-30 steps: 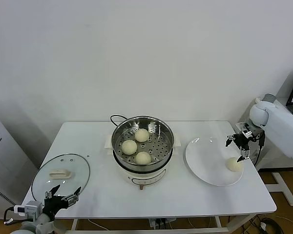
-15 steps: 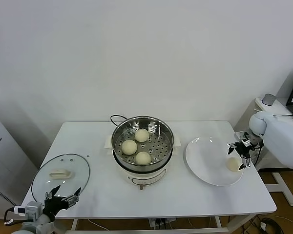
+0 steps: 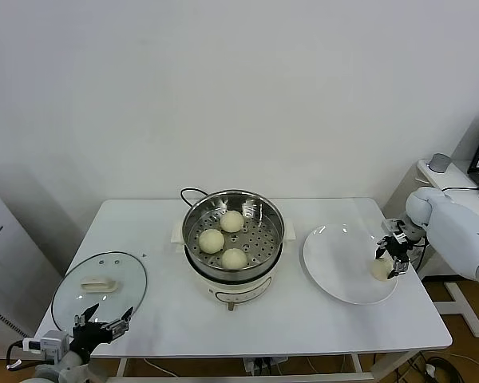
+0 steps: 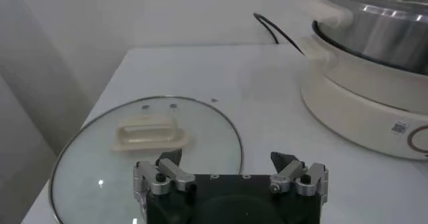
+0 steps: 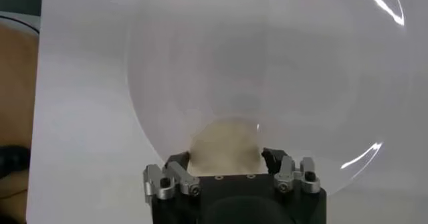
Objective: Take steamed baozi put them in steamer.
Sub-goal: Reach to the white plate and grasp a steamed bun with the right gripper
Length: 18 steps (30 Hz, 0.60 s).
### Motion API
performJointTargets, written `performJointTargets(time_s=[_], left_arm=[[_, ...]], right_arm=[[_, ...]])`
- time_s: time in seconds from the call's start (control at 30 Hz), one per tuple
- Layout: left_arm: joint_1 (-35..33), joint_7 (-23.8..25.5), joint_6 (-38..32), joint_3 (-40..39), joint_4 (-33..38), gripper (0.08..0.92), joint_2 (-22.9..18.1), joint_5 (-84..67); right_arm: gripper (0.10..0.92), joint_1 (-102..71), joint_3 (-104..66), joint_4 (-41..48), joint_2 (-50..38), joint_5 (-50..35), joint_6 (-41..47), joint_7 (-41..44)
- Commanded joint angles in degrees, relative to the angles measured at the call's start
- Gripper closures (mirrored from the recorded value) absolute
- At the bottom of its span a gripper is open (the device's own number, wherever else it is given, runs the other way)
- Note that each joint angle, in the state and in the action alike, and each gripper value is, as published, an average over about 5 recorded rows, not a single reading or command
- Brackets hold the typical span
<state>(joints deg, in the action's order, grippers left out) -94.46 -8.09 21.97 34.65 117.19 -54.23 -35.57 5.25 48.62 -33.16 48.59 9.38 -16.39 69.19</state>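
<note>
Three pale baozi (image 3: 232,221) lie on the perforated tray of the steel steamer (image 3: 193,217) at the table's middle. A fourth baozi (image 3: 379,271) lies on the white plate (image 3: 335,263) near its right rim. My right gripper (image 3: 391,255) is low over that plate, open, with its fingers on either side of this baozi. In the right wrist view the baozi (image 5: 224,145) fills the gap of the right gripper (image 5: 224,157) and rests on the plate (image 5: 267,58). My left gripper (image 3: 104,321) is open and empty at the front left corner.
The glass lid (image 3: 100,287) with its cream handle lies flat at the front left, just ahead of the left gripper (image 4: 225,158); the lid (image 4: 87,172) and the steamer base (image 4: 361,91) show in the left wrist view. A black cord runs behind the steamer.
My right gripper has come down and toward the front, from above the plate's right rim to around the baozi on the plate. The left arm has not moved.
</note>
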Motion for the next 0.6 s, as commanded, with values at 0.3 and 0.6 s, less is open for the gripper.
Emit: performJointTargets(time_s=[0.3, 0.6], left_arm=[[0.34, -0.19, 0.08, 0.18, -0.04, 0.177, 0.33, -0.70], [0.25, -0.47, 0.47, 0.01, 0.20, 0.177, -0.19, -0.67]], right_arm=[[0.529, -0.09, -1.00, 1.30, 0.94, 0.68, 0.46, 1.30], [0.533, 8.89, 11.30, -8.06, -3.67, -12.90, 6.01, 2.20]])
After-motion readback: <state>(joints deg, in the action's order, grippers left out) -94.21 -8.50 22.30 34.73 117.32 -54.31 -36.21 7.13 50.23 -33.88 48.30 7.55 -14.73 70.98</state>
